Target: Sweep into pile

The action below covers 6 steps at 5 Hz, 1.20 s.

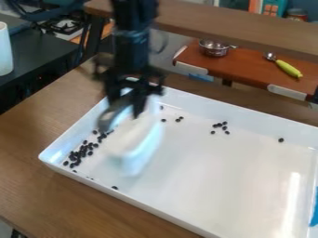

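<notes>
The black gripper [133, 90] hangs over the left part of a white tray [180, 216], shut on a blurred white and pale-blue tool [138, 139]. A curved grey part [112, 114] shows at the tool's upper left. The tool's lower end is over the tray floor; whether it touches cannot be told. Many small black pieces [81, 153] lie clustered in the tray's left corner, left of the tool. A few more [220, 125] are scattered towards the back, one [281, 140] lies far right, and another [114, 188] is by the front wall. The arm and tool hide part of the tray.
The tray stands on a brown wooden table [31, 186]. Behind it is a red-brown surface [248, 69] with a metal pot [214, 48] and a yellow-green handled utensil [288, 69]. A blue object [314, 211] shows at the right edge, a white cylinder [5, 49] at the left.
</notes>
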### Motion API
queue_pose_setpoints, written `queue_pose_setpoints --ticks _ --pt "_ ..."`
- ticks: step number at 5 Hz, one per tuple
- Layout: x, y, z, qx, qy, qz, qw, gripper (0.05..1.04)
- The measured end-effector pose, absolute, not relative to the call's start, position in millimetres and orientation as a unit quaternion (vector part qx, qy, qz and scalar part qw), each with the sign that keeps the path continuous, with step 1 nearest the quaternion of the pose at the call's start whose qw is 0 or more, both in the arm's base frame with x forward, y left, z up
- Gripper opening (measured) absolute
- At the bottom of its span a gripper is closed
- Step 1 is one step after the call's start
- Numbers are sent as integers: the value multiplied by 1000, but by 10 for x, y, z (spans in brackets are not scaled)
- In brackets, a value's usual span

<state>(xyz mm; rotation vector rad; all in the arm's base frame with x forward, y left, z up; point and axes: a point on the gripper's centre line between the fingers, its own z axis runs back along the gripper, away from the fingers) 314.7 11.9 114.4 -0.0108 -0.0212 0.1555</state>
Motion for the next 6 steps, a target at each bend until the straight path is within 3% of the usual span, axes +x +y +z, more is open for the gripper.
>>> queue_pose_setpoints --ticks 1,2,4,6 --pt "3337 -329 1357 -27 -33 95 995 490" --pt "3556 -810 1319 -32 -49 98 993 490" --pt "3743 -1646 1074 -4 -62 85 994 490" --pt "3914 -1854 992 5 -73 98 992 490"
